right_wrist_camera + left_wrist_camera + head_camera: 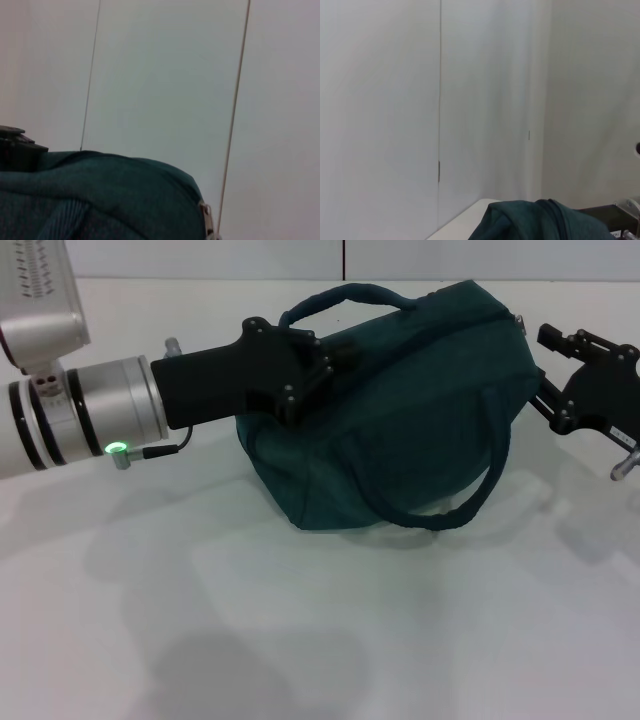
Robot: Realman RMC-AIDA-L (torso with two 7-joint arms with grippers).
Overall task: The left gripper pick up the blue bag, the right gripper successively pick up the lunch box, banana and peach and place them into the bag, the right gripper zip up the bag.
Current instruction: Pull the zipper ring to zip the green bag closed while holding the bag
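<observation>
The blue bag (400,410) lies on the white table, its top closed, with one handle arched over the top and the other hanging down the front. It also shows in the left wrist view (535,222) and the right wrist view (100,195). My left gripper (305,370) is shut on the fabric at the bag's left end. My right gripper (540,370) is open just off the bag's right end, close below the zipper pull (519,320). The pull also shows in the right wrist view (206,216). The lunch box, banana and peach are out of view.
The white table (300,640) runs from the bag to the front edge of the view. A pale wall (200,260) with a dark vertical seam stands behind the bag.
</observation>
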